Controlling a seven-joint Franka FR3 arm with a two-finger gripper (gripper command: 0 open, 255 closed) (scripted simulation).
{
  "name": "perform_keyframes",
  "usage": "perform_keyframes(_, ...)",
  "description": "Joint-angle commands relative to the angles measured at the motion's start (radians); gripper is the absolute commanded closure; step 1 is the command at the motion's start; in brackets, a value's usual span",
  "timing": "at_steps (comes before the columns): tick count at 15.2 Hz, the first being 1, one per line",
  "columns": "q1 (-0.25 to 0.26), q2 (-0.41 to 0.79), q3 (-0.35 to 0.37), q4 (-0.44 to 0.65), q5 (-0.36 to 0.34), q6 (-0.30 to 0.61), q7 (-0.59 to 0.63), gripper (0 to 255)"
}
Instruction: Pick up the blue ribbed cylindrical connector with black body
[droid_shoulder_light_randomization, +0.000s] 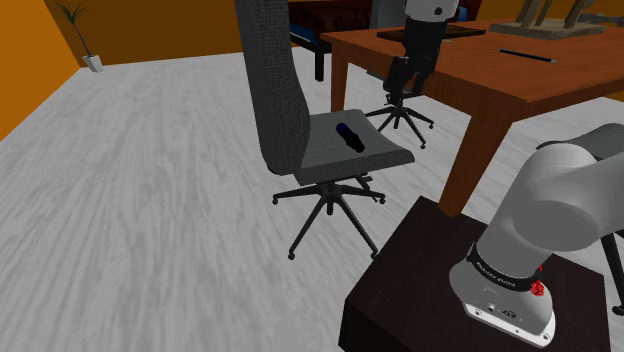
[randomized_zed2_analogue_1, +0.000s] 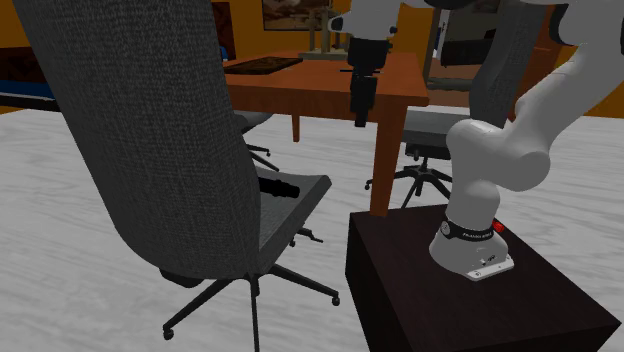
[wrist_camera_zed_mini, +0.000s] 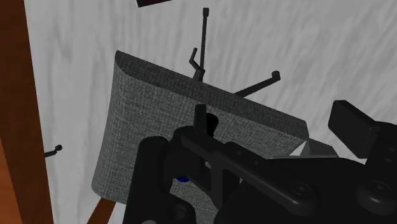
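The connector (droid_shoulder_light_randomization: 349, 135) is a short dark cylinder with a blue ribbed end. It lies on the grey seat (droid_shoulder_light_randomization: 375, 155) of an office chair, close to the tall backrest (droid_shoulder_light_randomization: 275, 80). In the second exterior view the connector (randomized_zed2_analogue_1: 278, 186) looks black on the seat (randomized_zed2_analogue_1: 300, 205). My black gripper (droid_shoulder_light_randomization: 402, 88) hangs pointing down, well above the seat and off towards the wooden table. It shows as the gripper (randomized_zed2_analogue_1: 361, 118) in front of the table edge, holding nothing. In the wrist view a blue bit of the connector (wrist_camera_zed_mini: 183, 179) peeks out from behind the hand's black body, over the seat (wrist_camera_zed_mini: 146, 121).
A wooden table (droid_shoulder_light_randomization: 520, 70) stands beyond the chair, with a second chair's wheeled base (droid_shoulder_light_randomization: 402, 118) under its edge and a thin pen (droid_shoulder_light_randomization: 527, 55) on top. My dark stand (droid_shoulder_light_randomization: 440, 290) sits near the chair's star base (droid_shoulder_light_randomization: 325, 205). Open grey floor spreads to the shoulder view's left.
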Motion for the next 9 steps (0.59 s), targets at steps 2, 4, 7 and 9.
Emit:
perform_keyframes(2,-0.005,0.035,-0.007,0.002,0.001,0.029,0.007,0)
perform_keyframes(4,-0.013,0.108,-0.022,0.01,0.003,0.085,0.019,0)
perform_keyframes(7,-0.024,0.221,-0.044,0.032,0.01,0.164,0.035,0)
perform_keyframes(9,-0.031,0.299,-0.059,0.053,0.017,0.212,0.044,0)
